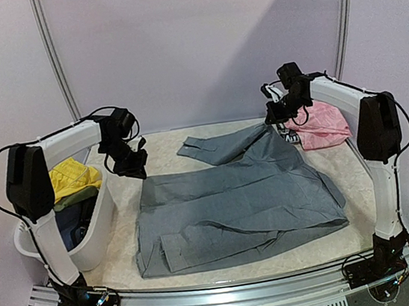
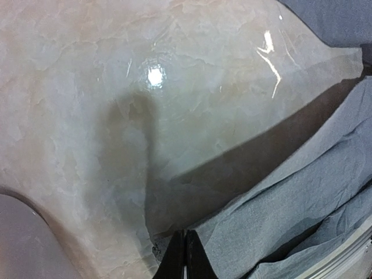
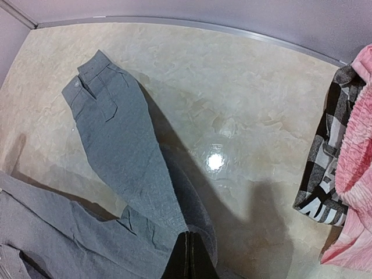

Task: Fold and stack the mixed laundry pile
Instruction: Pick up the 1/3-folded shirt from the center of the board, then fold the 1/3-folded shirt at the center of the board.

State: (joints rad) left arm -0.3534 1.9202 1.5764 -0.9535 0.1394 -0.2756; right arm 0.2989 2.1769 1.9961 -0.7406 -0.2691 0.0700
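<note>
Grey shirt (image 1: 233, 202) lies spread flat mid-table (image 1: 166, 147), one sleeve reaching far. Yellow shorts (image 1: 72, 178) sit in the tub (image 1: 97, 227) at left, pink piece (image 1: 322, 126) far right. Left gripper (image 2: 186, 235) pressed together just over the shirt's far-left edge. Right gripper (image 3: 187, 238) pressed together above the sleeve, empty.

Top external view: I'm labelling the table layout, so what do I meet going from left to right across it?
white tub → grey shirt → pink garment
</note>
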